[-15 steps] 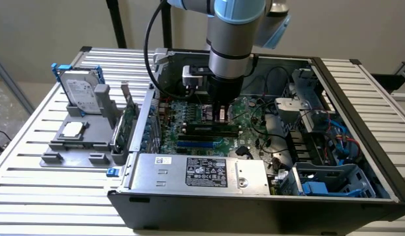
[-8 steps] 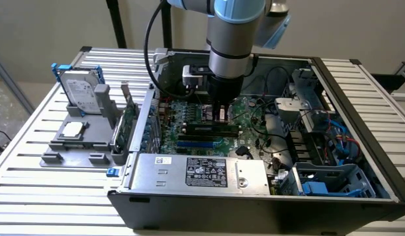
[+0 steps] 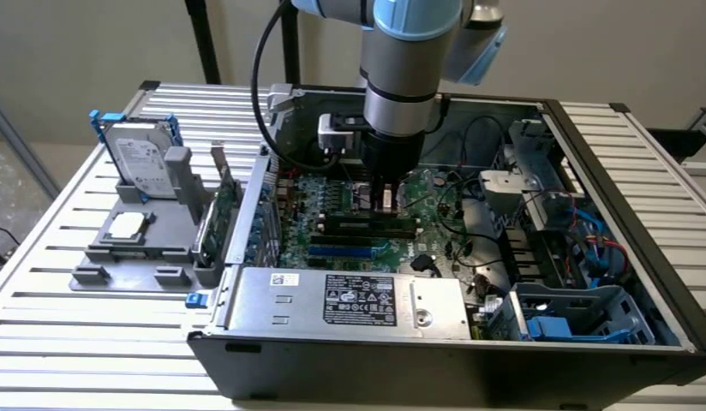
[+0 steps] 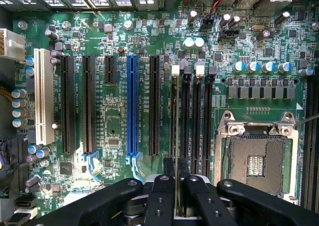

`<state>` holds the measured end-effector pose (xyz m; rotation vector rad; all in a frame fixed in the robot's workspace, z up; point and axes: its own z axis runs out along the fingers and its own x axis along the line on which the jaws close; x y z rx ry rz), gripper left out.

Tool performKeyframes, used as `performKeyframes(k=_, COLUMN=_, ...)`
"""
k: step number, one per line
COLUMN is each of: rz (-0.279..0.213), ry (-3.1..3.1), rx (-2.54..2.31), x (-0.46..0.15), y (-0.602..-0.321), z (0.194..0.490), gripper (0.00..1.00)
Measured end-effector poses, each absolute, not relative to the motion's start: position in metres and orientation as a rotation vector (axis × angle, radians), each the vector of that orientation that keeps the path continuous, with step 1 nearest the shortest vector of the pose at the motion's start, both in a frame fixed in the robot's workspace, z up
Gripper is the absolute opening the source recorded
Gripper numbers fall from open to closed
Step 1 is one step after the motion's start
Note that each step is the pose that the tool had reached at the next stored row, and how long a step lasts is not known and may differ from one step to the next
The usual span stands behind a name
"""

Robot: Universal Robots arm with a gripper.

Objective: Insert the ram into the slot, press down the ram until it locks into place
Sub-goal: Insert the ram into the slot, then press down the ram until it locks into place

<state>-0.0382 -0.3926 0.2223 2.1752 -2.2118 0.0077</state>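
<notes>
Gripper (image 4: 176,198) clamped on ram (image 4: 176,116), held edge-on over slot (image 4: 172,136) nearest blue socket (image 4: 131,106). Risk: slight skew jams ram on slot wall; latches never close, pressing flexes it.

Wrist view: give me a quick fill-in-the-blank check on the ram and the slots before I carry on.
The gripper is shut on the ___.
The ram lines up with the slot ___ from the processor socket.
The processor socket is ___, its contact grid bare.
Missing words: ram; farthest; empty.
</notes>
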Motion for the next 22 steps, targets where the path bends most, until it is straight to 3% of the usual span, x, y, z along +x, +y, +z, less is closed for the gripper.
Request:
performKeyframes(k=1, rz=0.008, ry=-2.212, rx=2.175, x=-0.038, y=-0.393, z=0.222, gripper=0.15)
performKeyframes(k=2, rz=0.008, ry=-2.212, rx=2.175, x=-0.038, y=-0.393, z=0.222, gripper=0.22)
performKeyframes(k=11, rz=0.004, ry=-2.210, rx=2.173, x=-0.038, y=-0.393, z=0.249, gripper=0.22)
performKeyframes(k=13, rz=0.004, ry=-2.210, rx=2.173, x=-0.038, y=-0.393, z=0.252, gripper=0.19)
performKeyframes(k=15, rz=0.004, ry=-2.210, rx=2.174, x=-0.038, y=-0.393, z=0.252, gripper=0.11)
performKeyframes(k=22, rz=0.004, ry=-2.210, rx=2.173, x=-0.038, y=-0.393, z=0.252, gripper=0.11)
